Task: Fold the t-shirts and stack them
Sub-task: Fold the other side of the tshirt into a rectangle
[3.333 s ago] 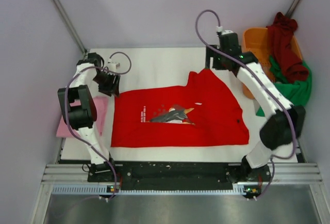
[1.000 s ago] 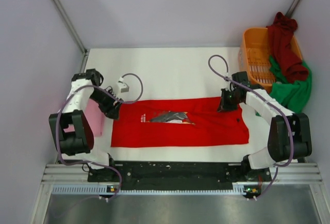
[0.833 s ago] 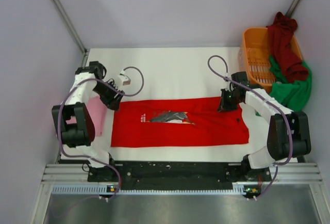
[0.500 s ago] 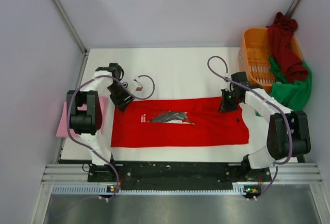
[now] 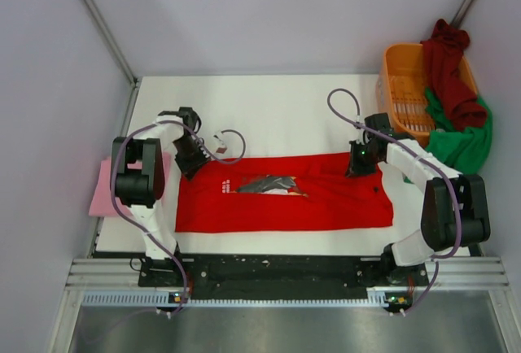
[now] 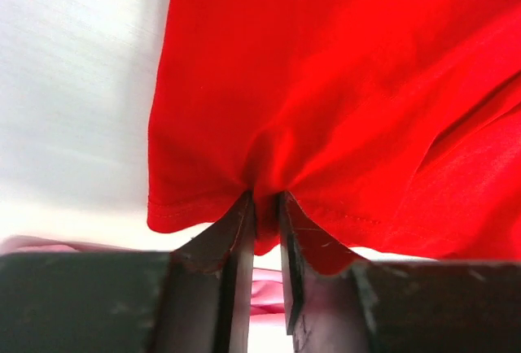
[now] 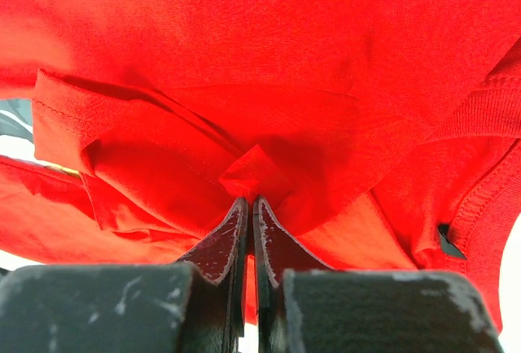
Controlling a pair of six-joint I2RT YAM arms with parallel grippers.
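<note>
The red t-shirt [image 5: 309, 207] lies across the table as a long band, its dark graphic [image 5: 269, 184] near the far edge. My left gripper [image 5: 194, 164] is at the shirt's far left corner. In the left wrist view it [image 6: 265, 198] is shut on the red hem [image 6: 269, 231], and the cloth bunches at its tips. My right gripper [image 5: 355, 166] is at the far right edge. In the right wrist view it [image 7: 251, 200] is shut on a small fold of the red cloth [image 7: 252, 176].
A pink t-shirt [image 5: 102, 194] lies flat at the table's left edge, beside the left arm. An orange basket [image 5: 403, 84] stands at the back right, with a maroon t-shirt [image 5: 452, 68] and a green t-shirt [image 5: 464, 141] draped over it.
My left gripper has come down onto the shirt's far left corner and closed on the hem. The right arm has come down to the far right edge and closed on the cloth.
</note>
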